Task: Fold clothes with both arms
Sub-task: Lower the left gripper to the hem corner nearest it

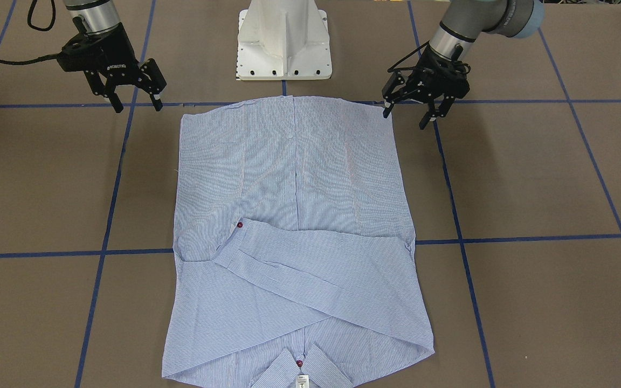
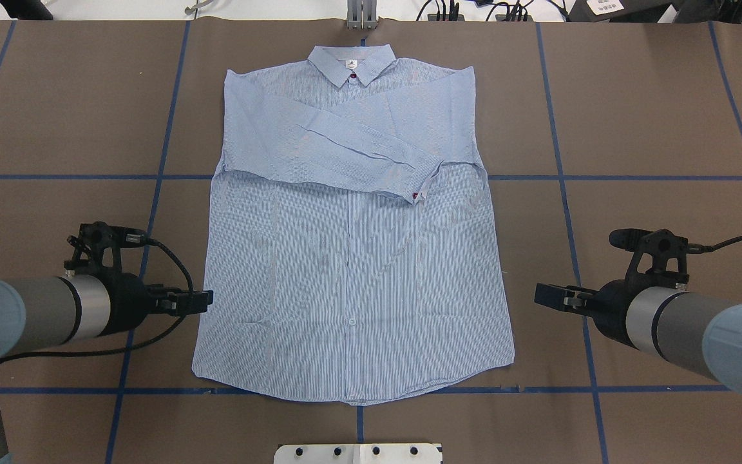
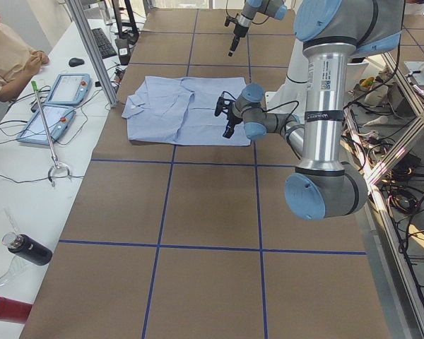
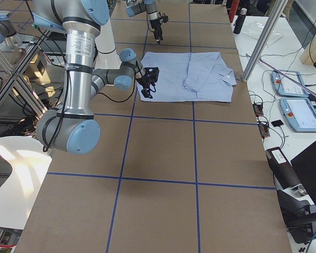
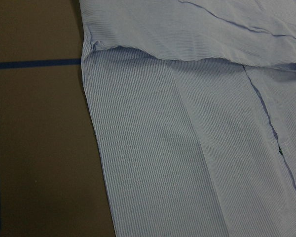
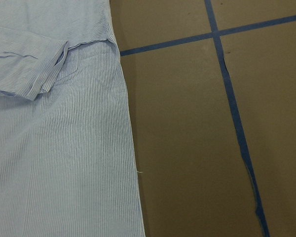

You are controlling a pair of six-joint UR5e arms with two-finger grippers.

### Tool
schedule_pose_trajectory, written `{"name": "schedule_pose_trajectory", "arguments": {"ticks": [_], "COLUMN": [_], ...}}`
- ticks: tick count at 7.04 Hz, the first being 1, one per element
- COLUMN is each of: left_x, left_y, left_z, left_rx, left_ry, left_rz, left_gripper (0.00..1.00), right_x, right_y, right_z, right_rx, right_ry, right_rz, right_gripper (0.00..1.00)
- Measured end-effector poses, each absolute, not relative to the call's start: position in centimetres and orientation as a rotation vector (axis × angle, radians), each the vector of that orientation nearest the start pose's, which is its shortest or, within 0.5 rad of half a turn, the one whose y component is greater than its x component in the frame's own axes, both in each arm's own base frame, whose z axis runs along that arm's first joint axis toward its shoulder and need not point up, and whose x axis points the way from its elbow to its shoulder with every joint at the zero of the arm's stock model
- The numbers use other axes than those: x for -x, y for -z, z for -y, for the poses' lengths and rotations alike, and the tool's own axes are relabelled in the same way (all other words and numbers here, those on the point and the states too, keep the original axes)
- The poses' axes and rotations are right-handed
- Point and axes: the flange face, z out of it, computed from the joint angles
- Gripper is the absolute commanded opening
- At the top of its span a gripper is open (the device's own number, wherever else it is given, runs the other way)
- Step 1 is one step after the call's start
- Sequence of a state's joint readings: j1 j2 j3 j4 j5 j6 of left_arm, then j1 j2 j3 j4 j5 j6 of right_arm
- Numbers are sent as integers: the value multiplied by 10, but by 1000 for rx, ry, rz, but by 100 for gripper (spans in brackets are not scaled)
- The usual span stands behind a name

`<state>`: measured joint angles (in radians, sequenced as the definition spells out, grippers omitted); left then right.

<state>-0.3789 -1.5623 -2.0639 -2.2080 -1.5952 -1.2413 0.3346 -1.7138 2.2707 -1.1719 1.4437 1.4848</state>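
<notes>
Right now my left black two-finger gripper (image 1: pixel 405 118) hangs with its fingers apart and nothing between them. My right black two-finger gripper (image 1: pixel 138 106) mirrors it, spread and empty.

Between them lies the light blue-and-white finely striped long-sleeved button-up shirt (image 2: pixel 351 277), flat and face up. In the overhead view its collar (image 2: pixel 350 64) points to twelve o'clock and its hem (image 2: pixel 351 396) to six. Seen that way, my left gripper sits just beside the cloth at about eight o'clock and my right near it at about four, neither touching.

Both sleeves (image 2: pixel 345 138) are already laid across the chest, with one cuff (image 2: pixel 417 193) showing a dark red button at about two o'clock of the shirt's middle. I judge the sleeve step done. The body has yet to be folded, and the lower corners look like my likeliest grasp.

Under it all is a brown matte table surface (image 2: pixel 667 116), crossed by blue tape lines (image 2: pixel 635 176). My white pedestal base (image 1: pixel 283 43) stands just beyond the hem. Past the collar end, the left side view shows a white side bench (image 3: pixel 21 191) with handheld control tablets (image 3: pixel 67 88) and a seated person in a pale top (image 3: pixel 7 56).
</notes>
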Motion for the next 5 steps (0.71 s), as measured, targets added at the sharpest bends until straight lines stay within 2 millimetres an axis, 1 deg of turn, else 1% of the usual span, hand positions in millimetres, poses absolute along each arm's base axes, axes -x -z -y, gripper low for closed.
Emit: {"name": "schedule_pose_trajectory", "arguments": {"ticks": [1, 2, 4, 5], "left_x": [-409, -420, -435, -441], "left_y": [-365, -371, -379, -381], "left_z": [283, 271, 256, 250], "left_rx": [-322, -285, -255, -242], "left_ry": [68, 88, 116, 132], "left_rz": [-1040, -1014, -980, -976], "left_gripper": [100, 92, 50, 50], "right_x": [340, 340, 341, 341], "right_y": [-352, -352, -352, -352], "right_z": [272, 272, 271, 271], "right_rx": [-318, -319, -320, -321], "right_ry": [-290, -291, -291, -291], "right_rz": [911, 910, 910, 910], "right_gripper": [100, 100, 100, 100]}}
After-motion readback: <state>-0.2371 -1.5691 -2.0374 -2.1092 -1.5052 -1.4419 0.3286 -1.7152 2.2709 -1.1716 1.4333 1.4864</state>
